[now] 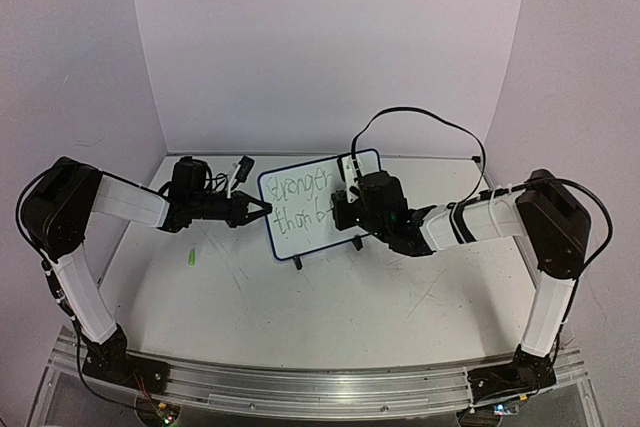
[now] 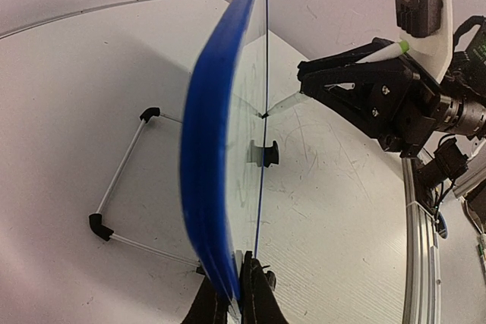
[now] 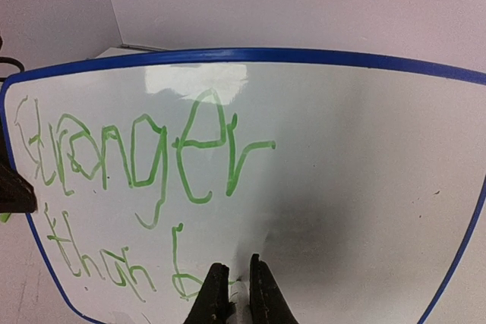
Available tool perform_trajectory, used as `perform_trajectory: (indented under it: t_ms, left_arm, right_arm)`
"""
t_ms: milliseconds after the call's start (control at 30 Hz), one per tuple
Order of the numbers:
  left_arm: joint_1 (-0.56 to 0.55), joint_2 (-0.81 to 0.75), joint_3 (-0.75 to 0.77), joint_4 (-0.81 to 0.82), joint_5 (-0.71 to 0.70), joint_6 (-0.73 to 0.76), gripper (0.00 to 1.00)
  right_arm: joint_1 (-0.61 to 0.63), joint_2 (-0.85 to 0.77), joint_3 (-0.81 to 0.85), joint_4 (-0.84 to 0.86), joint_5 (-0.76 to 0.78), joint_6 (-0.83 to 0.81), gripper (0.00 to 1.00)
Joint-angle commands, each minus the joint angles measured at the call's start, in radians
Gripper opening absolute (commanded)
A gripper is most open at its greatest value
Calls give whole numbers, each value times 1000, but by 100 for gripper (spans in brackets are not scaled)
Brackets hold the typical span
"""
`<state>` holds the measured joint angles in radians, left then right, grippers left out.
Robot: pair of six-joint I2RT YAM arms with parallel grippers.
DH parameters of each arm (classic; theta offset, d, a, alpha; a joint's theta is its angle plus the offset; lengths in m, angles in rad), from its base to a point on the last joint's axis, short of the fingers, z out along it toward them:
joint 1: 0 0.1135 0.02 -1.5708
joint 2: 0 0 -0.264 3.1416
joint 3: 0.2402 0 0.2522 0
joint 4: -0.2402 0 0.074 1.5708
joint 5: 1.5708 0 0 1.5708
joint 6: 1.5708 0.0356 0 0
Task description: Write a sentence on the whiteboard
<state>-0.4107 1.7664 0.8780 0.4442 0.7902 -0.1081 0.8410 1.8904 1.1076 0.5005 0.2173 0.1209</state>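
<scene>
The whiteboard (image 1: 318, 187), white with a blue frame, stands upright mid-table on black clip feet. The sentence (image 1: 300, 202) is green lettering in two lines, reading "Stronger" and "than b" in the right wrist view (image 3: 152, 149). My left gripper (image 1: 262, 209) is shut on the board's left edge, which shows edge-on in the left wrist view (image 2: 209, 149) between my jaws (image 2: 235, 294). My right gripper (image 1: 342, 209) is shut on a white pen (image 3: 240, 297), its tip touching the board just right of the "b" (image 2: 266, 114).
A small green cap (image 1: 190, 258) lies on the table left of the board. A wire stand (image 2: 121, 187) sits behind the board. A black cable (image 1: 430, 122) arcs over the right arm. White walls close the back and sides.
</scene>
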Motion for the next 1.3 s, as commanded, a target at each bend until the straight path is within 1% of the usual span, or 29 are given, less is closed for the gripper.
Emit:
perform_trajectory:
  t_ms: [0, 667, 967, 1267]
  left_arm:
    - [11, 12, 16, -71, -138, 107, 0]
    - [12, 10, 18, -72, -132, 107, 0]
    - [12, 12, 19, -73, -132, 107, 0]
    - [12, 10, 19, -73, -132, 107, 0]
  right_arm:
    - [-5, -20, 15, 53, 24, -21, 0]
    - [11, 16, 62, 38, -16, -14, 0]
    - [21, 33, 50, 29, -36, 22, 0]
    - [23, 32, 22, 25, -22, 40, 0]
